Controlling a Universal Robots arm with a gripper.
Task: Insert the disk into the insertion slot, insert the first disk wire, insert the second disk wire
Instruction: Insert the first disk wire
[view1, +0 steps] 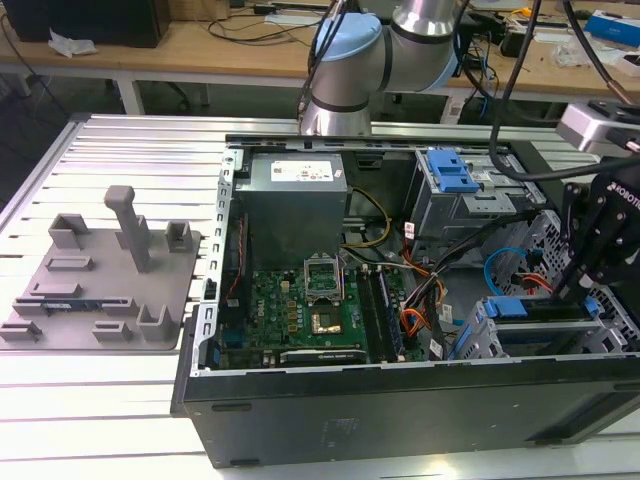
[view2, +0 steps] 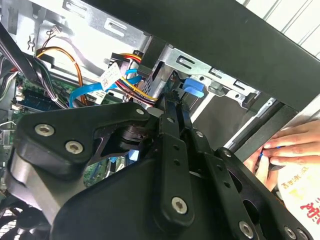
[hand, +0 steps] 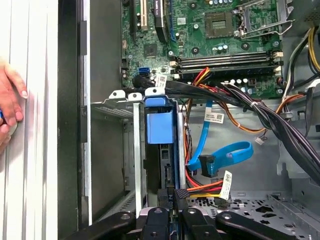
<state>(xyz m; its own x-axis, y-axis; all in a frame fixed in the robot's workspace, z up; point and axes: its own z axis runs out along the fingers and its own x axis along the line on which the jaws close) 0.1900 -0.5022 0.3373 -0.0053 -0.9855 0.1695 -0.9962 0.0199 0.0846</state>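
**Tool** (hand: 173, 214): mine, down inside the case (view1: 400, 410), at the end of the slot away from the board (hand: 215, 30). Its fingers are drawn close, with a slim gap between them. They most likely pinch something; what it is I cannot tell.

**Disk** (hand: 160, 125): on edge in the slot (hand: 136, 155), blue frame uppermost, between the cage's two walls. Seated, by my judgement.

**Black plug** (hand: 181, 193): red and yellow leads, just beside my tool's tips, at the cage wall. Whether it is joined to the disk, I cannot tell.

**Blue cable** (hand: 227, 152): looped free, its end apart from the disk.

**Hand** (hand: 10, 97): a person's, over the counter (hand: 40, 150), outside the case.

**Step in hand**: I judge the disk step all but done and the first wire the present business.

**Requirement**: a plug must meet the disk's end square. Room is scant between the cage wall and the wire bundle (hand: 260, 107), so a short, straight push is needed.
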